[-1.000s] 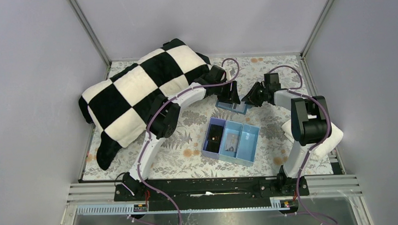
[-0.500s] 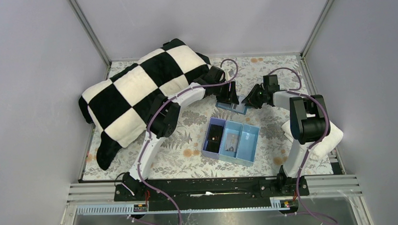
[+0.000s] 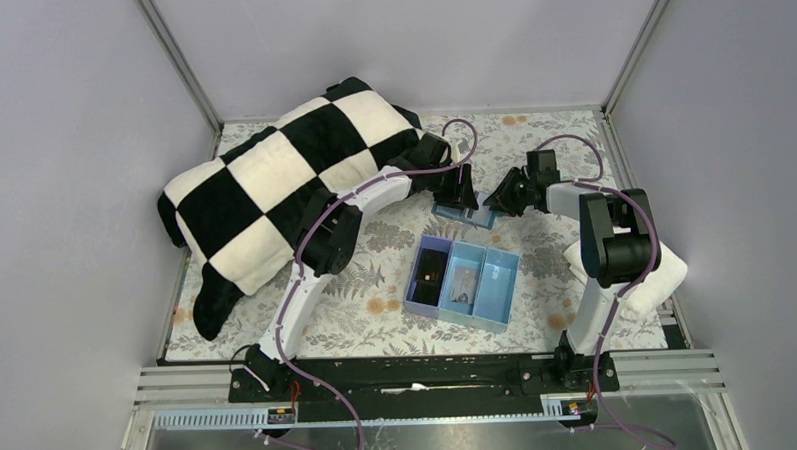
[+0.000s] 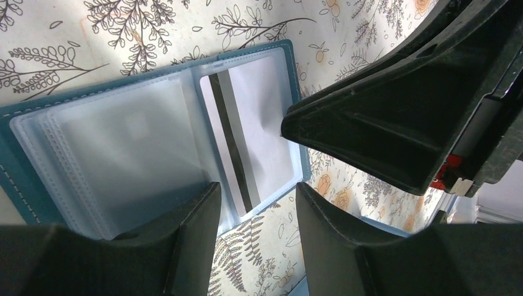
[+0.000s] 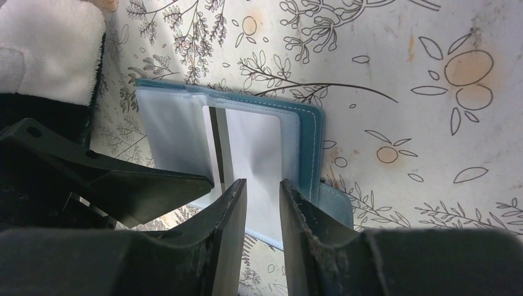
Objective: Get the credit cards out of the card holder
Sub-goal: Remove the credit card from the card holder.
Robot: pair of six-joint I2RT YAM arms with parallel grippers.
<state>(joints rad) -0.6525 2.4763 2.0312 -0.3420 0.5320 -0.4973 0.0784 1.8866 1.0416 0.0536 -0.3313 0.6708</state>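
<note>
Tray (image 3: pixel 504 289) of 3 compartments, 2 light-blue and 1 lavender, lies nearest the arm bases. It holds a few small items, and I cannot tell whether any is a card.

Just beyond it, the card holder (image 4: pixel 123 148) lies open and flat on the floral cloth, both grippers meeting over it. The left gripper (image 4: pixel 256 234) is clearly open and empty, its fingers straddling the near edge of the clear sleeves. It looks placed to pin the wallet down.

The right gripper (image 5: pixel 263 209) has its jaws only narrowly parted, with nothing held. They are poised at the edge of 1 white card (image 5: pixel 259 154) with a dark stripe. That card sits fully inside its clear pocket on the panel by the teal cover.

So the task looks barely under way. At least 1 card is not yet out, and the frosted sleeves may hide more. Farther back, the checkered blanket (image 3: pixel 273 179) plays no part.
</note>
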